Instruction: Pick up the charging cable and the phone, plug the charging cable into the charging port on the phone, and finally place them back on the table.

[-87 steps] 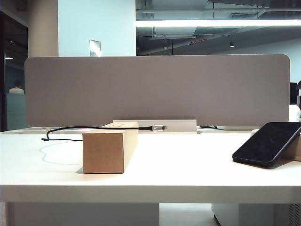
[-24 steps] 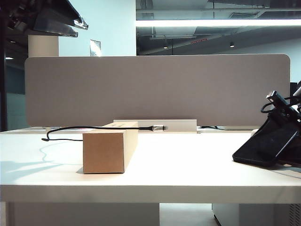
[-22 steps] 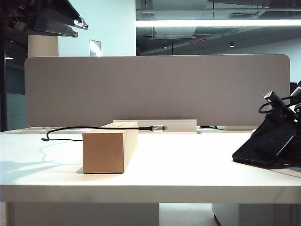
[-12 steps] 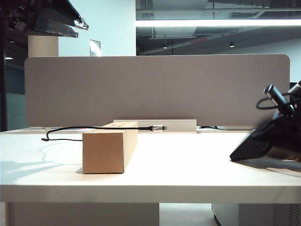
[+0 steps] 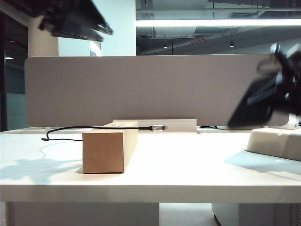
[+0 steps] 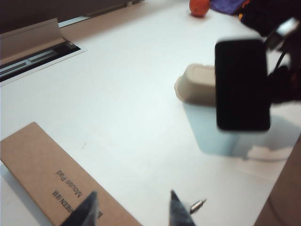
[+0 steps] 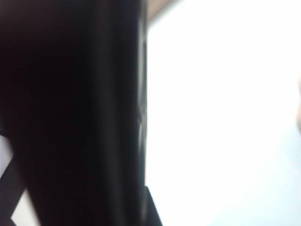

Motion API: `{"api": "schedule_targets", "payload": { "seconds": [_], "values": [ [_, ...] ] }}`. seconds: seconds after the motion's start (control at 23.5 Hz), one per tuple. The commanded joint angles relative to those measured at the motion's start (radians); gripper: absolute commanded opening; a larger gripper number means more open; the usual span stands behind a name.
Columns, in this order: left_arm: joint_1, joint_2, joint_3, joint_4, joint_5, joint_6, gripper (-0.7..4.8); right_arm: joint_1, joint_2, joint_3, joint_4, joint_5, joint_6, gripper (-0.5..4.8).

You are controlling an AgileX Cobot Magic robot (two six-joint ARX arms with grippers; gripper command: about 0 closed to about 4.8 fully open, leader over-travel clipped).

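White table [image 5: 188, 169] holds "Mouse Pad" box [image 6: 51, 176]; left hand [image 6: 131, 212] spread, right hand [image 5: 282, 89] clamps phone [image 6: 242, 84].

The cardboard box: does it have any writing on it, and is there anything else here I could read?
"Mouse Pad": printed on the cardboard box, seen from the left wrist view.
A second line beside it ends in "REEN"; the rest is cut off.
A small sign on the back wall: too small to read.

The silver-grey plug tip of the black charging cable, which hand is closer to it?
Left. The left hand hangs open high above the plug tip; the right hand holds the dark phone aloft far off.
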State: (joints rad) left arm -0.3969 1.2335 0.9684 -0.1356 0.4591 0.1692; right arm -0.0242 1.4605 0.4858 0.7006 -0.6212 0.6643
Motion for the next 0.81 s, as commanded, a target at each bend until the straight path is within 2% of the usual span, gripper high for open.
{"api": "schedule_targets", "payload": {
  "seconds": [0.04,0.26,0.34,0.47,0.55,0.68,0.81],
  "values": [
    [-0.06,0.098,0.108,-0.134,-0.102,0.168,1.83,0.0,-0.149,0.004,-0.071,-0.021,-0.065,-0.06],
    [-0.122,0.217,0.206,-0.193,-0.126,0.285,1.82,0.0,-0.299,0.004,-0.19,-0.002,-0.123,-0.06],
    [-0.16,0.278,0.241,-0.206,-0.127,0.359,1.79,-0.001,-0.363,0.004,-0.246,-0.002,-0.123,-0.06],
    [-0.225,0.365,0.286,-0.288,-0.143,0.573,1.79,-0.001,-0.443,0.004,-0.337,-0.003,-0.157,-0.06],
    [-0.264,0.405,0.294,-0.328,-0.217,0.654,1.79,-0.001,-0.476,0.004,-0.393,-0.002,-0.177,-0.06],
    [-0.296,0.446,0.295,-0.36,-0.286,0.716,1.79,-0.001,-0.496,0.004,-0.438,-0.007,-0.198,-0.06],
    [-0.308,0.477,0.295,-0.373,-0.314,0.721,1.79,-0.001,-0.5,0.004,-0.462,-0.01,-0.198,-0.06]
  ]
}}
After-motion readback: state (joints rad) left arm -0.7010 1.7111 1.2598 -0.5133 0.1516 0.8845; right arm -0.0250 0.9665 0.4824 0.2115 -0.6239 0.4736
